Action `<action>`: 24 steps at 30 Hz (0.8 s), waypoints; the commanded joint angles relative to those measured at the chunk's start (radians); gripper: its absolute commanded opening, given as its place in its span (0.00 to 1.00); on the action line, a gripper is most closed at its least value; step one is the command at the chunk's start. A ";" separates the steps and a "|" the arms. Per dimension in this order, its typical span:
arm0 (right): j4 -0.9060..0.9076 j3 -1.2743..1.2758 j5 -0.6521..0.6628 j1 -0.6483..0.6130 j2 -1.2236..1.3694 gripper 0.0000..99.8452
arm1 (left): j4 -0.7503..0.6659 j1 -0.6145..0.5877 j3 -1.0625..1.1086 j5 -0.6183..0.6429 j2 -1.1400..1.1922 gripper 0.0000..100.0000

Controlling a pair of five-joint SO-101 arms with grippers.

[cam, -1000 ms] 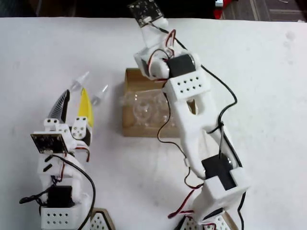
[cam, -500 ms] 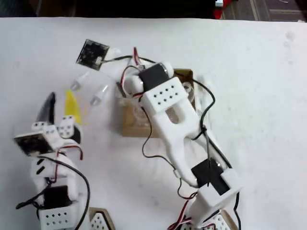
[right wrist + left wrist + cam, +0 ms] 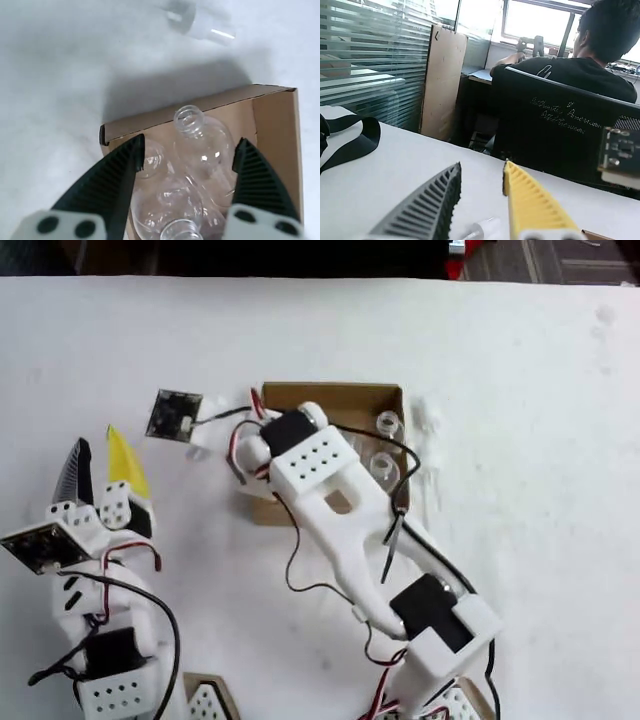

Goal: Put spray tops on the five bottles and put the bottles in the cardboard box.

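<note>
Your right gripper (image 3: 190,142) over the brown cardboard box (image 3: 275,130), jaws released, three clear plastic bottles (image 3: 205,145) inside, necks open, one white spray top (image 3: 200,24) on the white surface (image 3: 60,60) near the box, your left gripper (image 3: 481,167) jaws spread, holding nothing

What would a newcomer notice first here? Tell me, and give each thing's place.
The right arm stretches over the cardboard box mid-table, its open right gripper above clear bottles that sit inside without tops. A loose spray top lies on the white table just outside the box. The left gripper, one finger black, one yellow, stands open, well apart from the box.
</note>
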 commanded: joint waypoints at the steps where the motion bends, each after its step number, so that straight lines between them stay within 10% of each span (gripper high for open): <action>1: -0.044 -0.002 0.015 -0.001 -0.016 0.23 | -0.028 -0.007 -0.051 0.011 -0.012 0.14; 24: -0.136 -0.034 0.026 0.015 0.108 0.09 | -0.032 -0.005 -0.049 0.011 -0.012 0.14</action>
